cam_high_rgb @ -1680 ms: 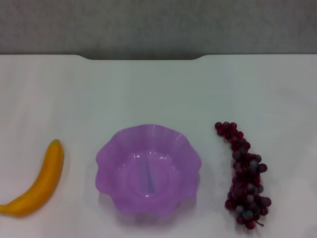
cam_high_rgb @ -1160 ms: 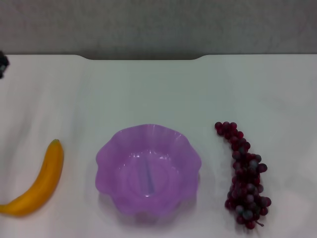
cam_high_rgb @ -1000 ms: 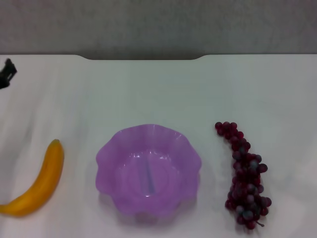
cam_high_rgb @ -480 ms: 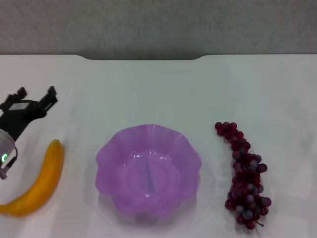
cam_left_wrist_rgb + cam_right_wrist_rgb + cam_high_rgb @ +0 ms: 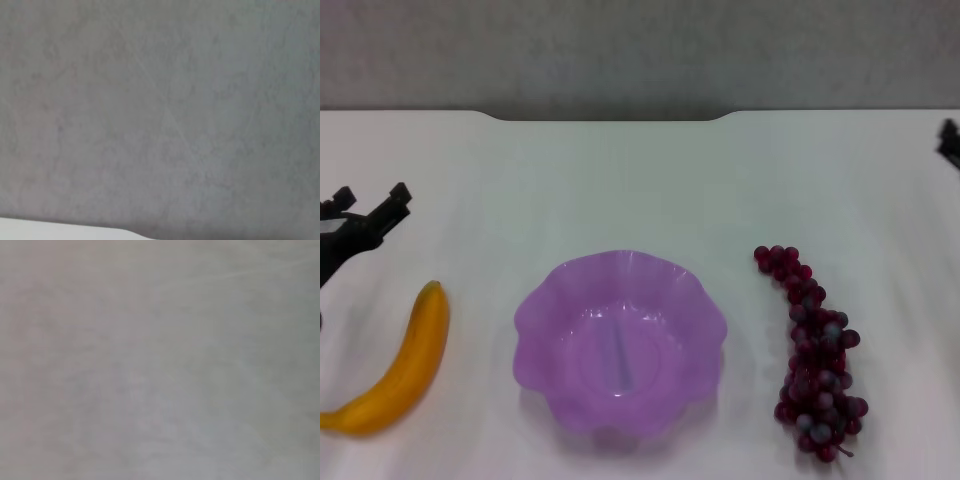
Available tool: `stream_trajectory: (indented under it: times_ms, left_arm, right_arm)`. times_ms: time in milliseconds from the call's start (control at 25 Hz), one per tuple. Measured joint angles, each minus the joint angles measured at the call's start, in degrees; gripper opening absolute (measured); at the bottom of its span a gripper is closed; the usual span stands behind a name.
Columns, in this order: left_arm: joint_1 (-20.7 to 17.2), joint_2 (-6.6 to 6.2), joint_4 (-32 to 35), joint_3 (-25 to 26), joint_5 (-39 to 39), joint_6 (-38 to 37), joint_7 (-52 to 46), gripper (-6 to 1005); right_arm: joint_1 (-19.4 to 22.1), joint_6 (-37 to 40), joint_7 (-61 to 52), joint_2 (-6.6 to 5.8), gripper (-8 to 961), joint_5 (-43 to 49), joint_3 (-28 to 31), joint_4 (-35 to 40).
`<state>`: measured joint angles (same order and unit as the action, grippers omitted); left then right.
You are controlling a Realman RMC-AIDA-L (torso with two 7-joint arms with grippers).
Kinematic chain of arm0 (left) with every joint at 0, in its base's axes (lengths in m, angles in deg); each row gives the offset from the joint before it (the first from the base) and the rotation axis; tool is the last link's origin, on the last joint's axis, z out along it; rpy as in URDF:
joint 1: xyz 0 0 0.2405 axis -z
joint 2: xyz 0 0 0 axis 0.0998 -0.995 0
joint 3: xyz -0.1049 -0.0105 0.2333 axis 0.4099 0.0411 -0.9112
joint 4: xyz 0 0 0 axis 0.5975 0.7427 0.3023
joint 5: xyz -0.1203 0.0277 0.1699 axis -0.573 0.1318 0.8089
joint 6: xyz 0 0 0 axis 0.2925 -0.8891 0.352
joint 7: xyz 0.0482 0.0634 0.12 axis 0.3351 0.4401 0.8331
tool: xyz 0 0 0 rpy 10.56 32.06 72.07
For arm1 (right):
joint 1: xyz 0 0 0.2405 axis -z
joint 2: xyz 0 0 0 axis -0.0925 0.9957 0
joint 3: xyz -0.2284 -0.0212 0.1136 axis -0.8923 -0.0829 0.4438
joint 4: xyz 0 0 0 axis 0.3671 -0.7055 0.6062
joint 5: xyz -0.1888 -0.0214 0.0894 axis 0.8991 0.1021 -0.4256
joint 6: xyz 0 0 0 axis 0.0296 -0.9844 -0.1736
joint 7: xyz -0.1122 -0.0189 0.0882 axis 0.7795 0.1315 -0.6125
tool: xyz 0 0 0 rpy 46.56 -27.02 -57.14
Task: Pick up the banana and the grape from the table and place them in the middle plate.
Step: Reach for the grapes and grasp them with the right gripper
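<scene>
The yellow-orange banana (image 5: 402,368) lies on the white table (image 5: 620,190) at the front left. The purple scalloped middle plate (image 5: 620,342) stands in the front centre and holds nothing. The dark-red grape bunch (image 5: 813,355) lies to its right. My left gripper (image 5: 367,202) is open at the left edge, just beyond the banana's far tip and apart from it. A black tip of my right gripper (image 5: 950,143) shows at the right edge, well beyond the grapes. Both wrist views show a grey wall.
The table's dark notched far edge (image 5: 610,114) runs along the back, with a grey wall behind it. A thin strip of white table edge (image 5: 60,231) shows in the left wrist view.
My left gripper came in from the left edge and dropped toward the banana, then shifted slightly left. The tip of my right gripper has just come into view at the right edge.
</scene>
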<state>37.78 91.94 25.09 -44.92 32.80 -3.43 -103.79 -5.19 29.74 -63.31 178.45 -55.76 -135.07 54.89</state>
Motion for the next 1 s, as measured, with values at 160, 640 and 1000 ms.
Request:
stream_trajectory:
  times_ms: [160,640,1000]
  left_arm:
    - [-0.9,0.1,3.1,0.0,3.2,-2.2,-3.3,877]
    - [-3.8,0.37,5.6,-0.1,4.8,-8.3,-5.0,877]
    - [-4.1,0.45,5.9,0.0,4.7,-9.4,-4.8,877]
  right_arm:
    - [1.1,-4.1,-0.1,-0.12,878,-0.1,-6.6,6.2]
    - [3.1,-7.4,-2.0,-0.08,877,-0.4,-18.7,11.5]
    - [5.7,-7.2,-4.3,0.03,877,-0.4,-20.2,9.7]
